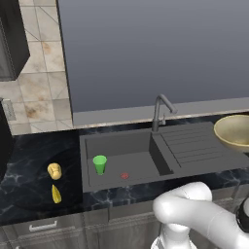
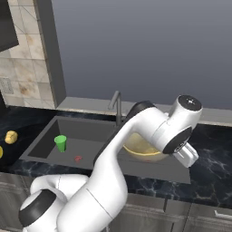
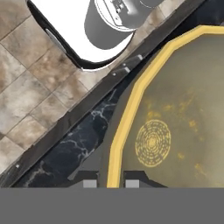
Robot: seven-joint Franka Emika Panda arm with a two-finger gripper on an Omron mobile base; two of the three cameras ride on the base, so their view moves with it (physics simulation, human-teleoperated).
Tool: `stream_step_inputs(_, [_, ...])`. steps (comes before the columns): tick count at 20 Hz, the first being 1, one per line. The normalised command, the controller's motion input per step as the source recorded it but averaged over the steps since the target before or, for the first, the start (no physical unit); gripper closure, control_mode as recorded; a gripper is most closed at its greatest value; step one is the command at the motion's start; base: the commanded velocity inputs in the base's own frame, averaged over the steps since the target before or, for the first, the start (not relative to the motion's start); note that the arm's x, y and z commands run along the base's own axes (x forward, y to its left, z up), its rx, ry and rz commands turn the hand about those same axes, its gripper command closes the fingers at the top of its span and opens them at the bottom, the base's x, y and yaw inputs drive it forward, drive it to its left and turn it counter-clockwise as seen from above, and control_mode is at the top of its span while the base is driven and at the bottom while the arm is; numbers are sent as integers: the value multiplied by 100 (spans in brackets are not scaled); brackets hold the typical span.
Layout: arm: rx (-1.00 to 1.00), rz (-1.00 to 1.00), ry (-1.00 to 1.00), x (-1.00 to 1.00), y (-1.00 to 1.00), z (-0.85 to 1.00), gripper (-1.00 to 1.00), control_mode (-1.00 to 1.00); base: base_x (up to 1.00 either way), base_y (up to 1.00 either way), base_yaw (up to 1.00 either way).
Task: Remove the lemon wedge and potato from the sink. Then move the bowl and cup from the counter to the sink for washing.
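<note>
The wide tan-yellow bowl (image 3: 175, 131) has its rim pinched between the fingertips of my gripper (image 3: 111, 183), which is shut on it. The bowl (image 1: 235, 130) hangs over the right end of the ribbed drainboard (image 1: 194, 143), partly hidden by my arm in the right base view (image 2: 141, 152). Upright in the dark grey sink (image 1: 116, 143) stands the green cup (image 1: 99, 164) (image 2: 60, 143), left of the red drain (image 1: 124, 175). The potato (image 1: 54, 170) (image 2: 11, 136) and the lemon wedge (image 1: 56, 194) lie on the counter left of the sink.
The dark curved faucet (image 1: 160, 109) rises behind the basin, between it and the drainboard. A grey wall panel with a ledge runs along the back. Black marble counter (image 1: 29, 160) extends left of the sink and also to its right (image 2: 213, 158).
</note>
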Motion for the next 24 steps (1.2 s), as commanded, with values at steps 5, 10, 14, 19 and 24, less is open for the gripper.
stream_step_inputs(5, [0,11,0,0,41,0,100,-100,0,0,0])
stream_step_inputs(10, [0,11,0,-1,43,0,100,-100,0,0,0])
stream_step_inputs(14, [0,11,0,-3,41,0,100,-100,0,0,0])
stream_step_inputs(19, [0,11,0,-8,39,0,100,-100,0,0,0])
stream_step_inputs(24, [0,9,0,-6,41,0,100,-100,0,0,0])
